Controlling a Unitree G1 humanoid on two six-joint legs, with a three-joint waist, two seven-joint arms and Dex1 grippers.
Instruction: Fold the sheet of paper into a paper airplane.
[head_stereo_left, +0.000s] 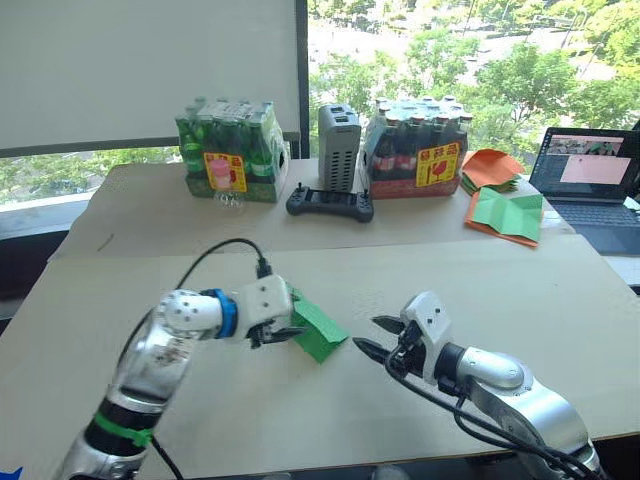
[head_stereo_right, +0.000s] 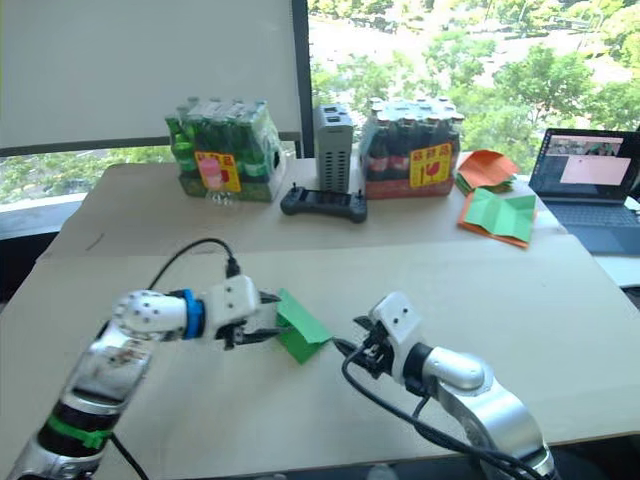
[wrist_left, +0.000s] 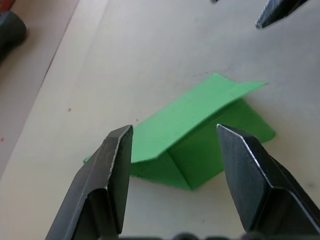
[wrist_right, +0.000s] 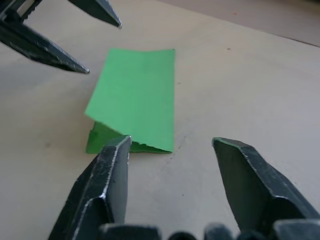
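Though creased into a narrow strip with one flap lifted, sheet of paper (head_stereo_left: 319, 329) lying mid-table (head_stereo_left: 560, 300), unheld between spread-fingered left gripper (head_stereo_left: 283, 333) and right gripper (head_stereo_left: 378, 335); nose and wings seemingly unformed.

The left tool (head_stereo_left: 283, 331) covers part of the far left end of the folded sheet of paper (head_stereo_left: 320, 329). A laptop (head_stereo_left: 592, 190) is cut off at the picture's edge; bottle labels (head_stereo_left: 225, 171) are too small to read.
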